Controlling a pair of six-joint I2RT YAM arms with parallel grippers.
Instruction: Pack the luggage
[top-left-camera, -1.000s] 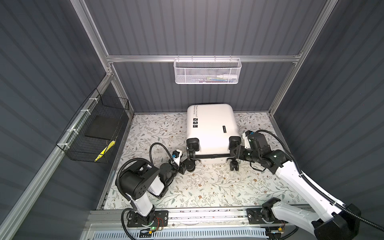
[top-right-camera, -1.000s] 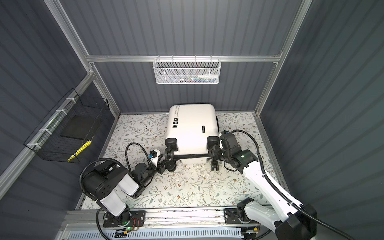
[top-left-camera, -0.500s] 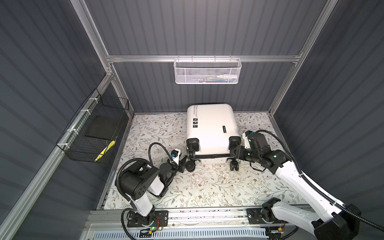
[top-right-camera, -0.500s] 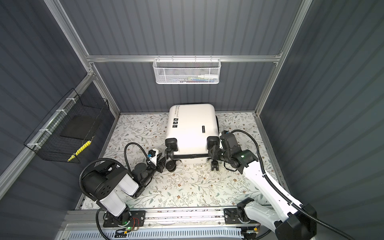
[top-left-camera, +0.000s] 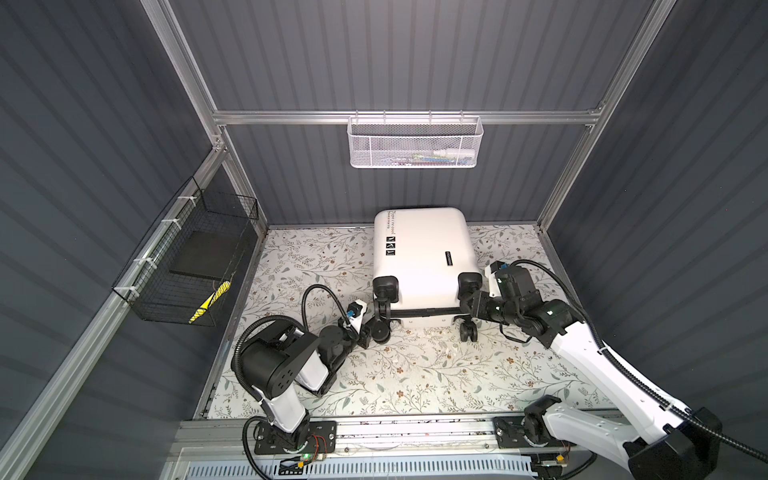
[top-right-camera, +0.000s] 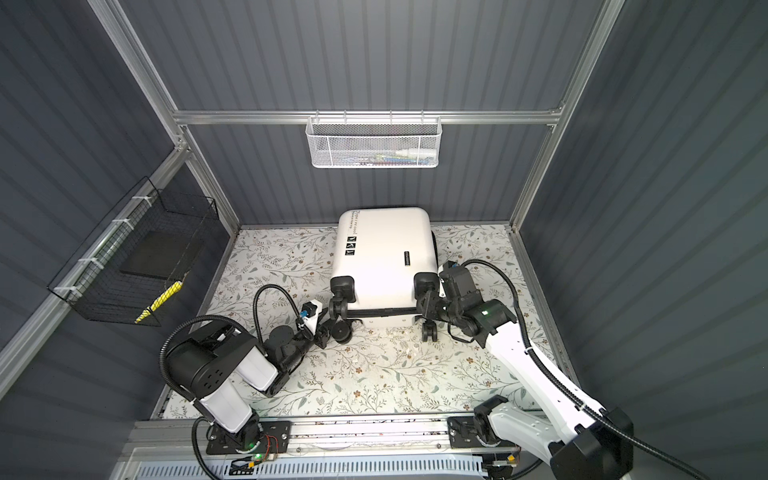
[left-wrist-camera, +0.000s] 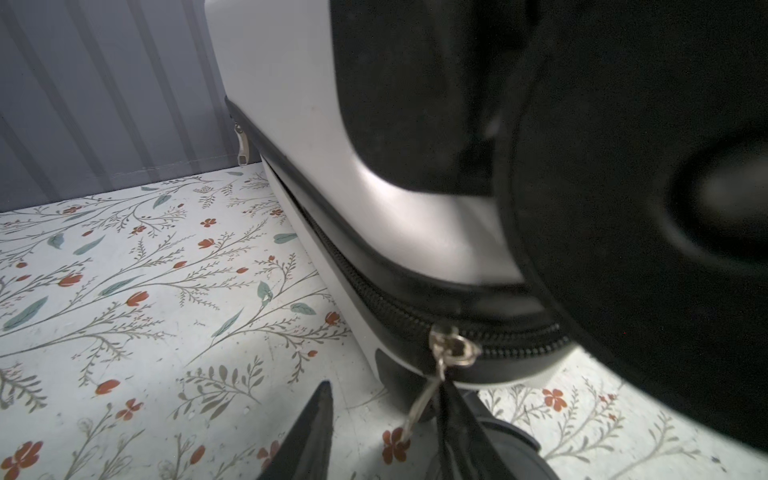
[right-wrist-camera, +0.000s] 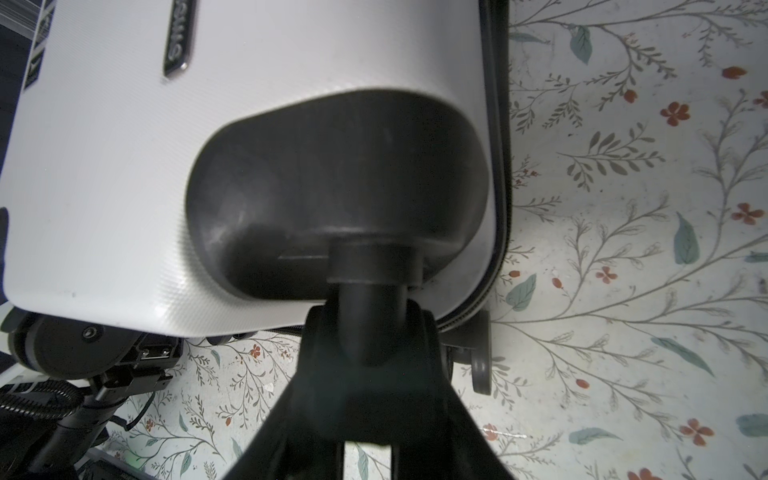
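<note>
Lying flat on the flower-patterned table (top-left-camera: 415, 374), the white suitcase (top-left-camera: 424, 257) is shut and sits at the back middle. Its far end is near the rear wall and its black wheels point toward the front. Black script and three small square icons mark the shell near its left edge. Both top views show the same layout, with the suitcase (top-right-camera: 386, 257) reached by both arms.

The left gripper (top-left-camera: 367, 333) is low over the table at the front left corner of the suitcase, just beside the wheel (top-left-camera: 380, 330) there. In the left wrist view its jaws stand apart. The metal zipper pull (left-wrist-camera: 419, 405) hangs from the slider (left-wrist-camera: 451, 349) between the two black fingers (left-wrist-camera: 316, 432), right against one and clear of the other, so nothing is clamped. A second pull (left-wrist-camera: 241, 145) hangs further along the zipper.

The right gripper (top-left-camera: 468, 306) is at the front right corner. In the right wrist view its jaws are closed on the wheel stem (right-wrist-camera: 370, 316), which comes out of the dark housing (right-wrist-camera: 332, 187) set into the shell. Another wheel (right-wrist-camera: 482, 365) shows just beside it.

A white mesh basket (top-left-camera: 413, 143) hangs on the rear wall rail. A black wire basket (top-left-camera: 195, 257) hangs on the left wall, holding a dark flat thing and something yellow.
</note>
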